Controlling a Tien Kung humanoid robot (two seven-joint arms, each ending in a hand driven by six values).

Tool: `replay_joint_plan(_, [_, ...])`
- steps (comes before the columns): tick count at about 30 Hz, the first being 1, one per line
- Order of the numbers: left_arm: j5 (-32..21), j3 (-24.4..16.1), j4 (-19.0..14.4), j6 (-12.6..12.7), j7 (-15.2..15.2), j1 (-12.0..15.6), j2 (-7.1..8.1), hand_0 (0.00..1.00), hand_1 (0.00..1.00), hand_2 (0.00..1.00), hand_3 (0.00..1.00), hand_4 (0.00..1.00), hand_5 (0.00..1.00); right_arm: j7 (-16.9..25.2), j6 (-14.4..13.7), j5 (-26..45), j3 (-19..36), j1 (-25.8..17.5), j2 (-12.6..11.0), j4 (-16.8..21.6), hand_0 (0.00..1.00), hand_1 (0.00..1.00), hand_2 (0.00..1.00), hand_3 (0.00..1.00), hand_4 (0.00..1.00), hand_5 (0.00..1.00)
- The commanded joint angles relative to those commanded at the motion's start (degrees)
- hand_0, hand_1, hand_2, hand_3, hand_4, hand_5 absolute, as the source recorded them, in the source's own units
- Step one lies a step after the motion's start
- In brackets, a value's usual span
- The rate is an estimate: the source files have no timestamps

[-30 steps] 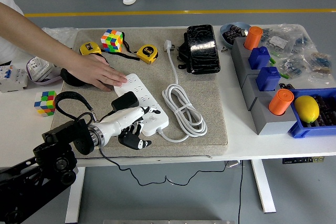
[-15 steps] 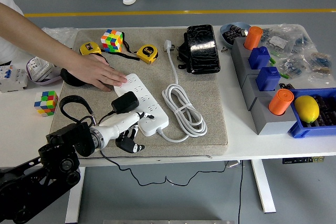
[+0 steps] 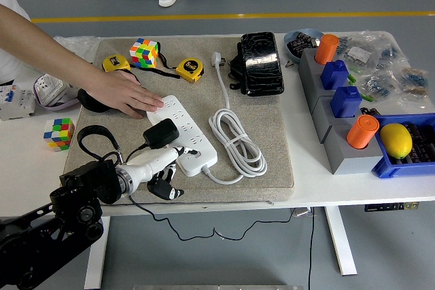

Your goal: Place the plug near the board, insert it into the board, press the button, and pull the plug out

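The white power strip (image 3: 182, 121) lies slantwise on the grey mat (image 3: 272, 140). A black plug adapter (image 3: 161, 132) stands on the strip's near half, and its thin black cable runs off the table's front edge. My left hand (image 3: 170, 170) sits just left of the strip's near end. One white finger (image 3: 175, 154) reaches over the strip's edge and the other fingers curl down, holding nothing. A person's hand (image 3: 129, 93) presses flat on the strip's far end.
The strip's white cord (image 3: 236, 142) lies coiled on the mat. Behind are two yellow tape measures (image 3: 189, 69), a Rubik's cube (image 3: 144, 52) and a black case (image 3: 260, 62). Grey blocks with orange and blue parts (image 3: 340, 100) and a blue bin (image 3: 401, 161) stand at the right.
My left hand has drawn back down and left, with a fingertip still over the near end of the strip. The adapter stays on the strip. The person's hand has not moved.
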Motion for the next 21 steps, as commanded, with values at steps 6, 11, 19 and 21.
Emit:
replay_joint_plan(6, [-5.83,-2.71,1.09,4.41,-7.18,0.79,-0.11,0.09,0.076,0.18,0.798,0.768,0.102,0.0,0.02,0.04,-0.07,0.01,0.15,-0.06,0.553,0.593,0.546,0.51,0.861,0.376])
replay_joint_plan(11, [-17.18,-3.96,6.07,12.52,-16.2,1.85,-0.53,0.208,0.182,0.326,0.587,0.856,0.342,0.02,-0.01,0.11,-0.22,0.13,0.23,-0.14,0.553,0.593,0.546,0.511,0.861,0.376])
replay_joint_plan(19, [-36.55,-5.94,13.76,22.95,-32.54,2.43,-1.99,0.359,0.427,0.5,0.534,0.876,0.396,-0.01,-0.03,0.35,-0.44,0.2,0.41,-0.27,0.553,0.593,0.545,0.51,0.861,0.375])
replay_joint_plan(21, [-41.39,-6.9,14.64,23.53,-35.37,2.54,-2.43,0.359,0.427,0.5,0.534,0.876,0.396,0.0,-0.05,0.33,-0.41,0.2,0.4,-0.26,0.553,0.593,0.545,0.51,0.861,0.375])
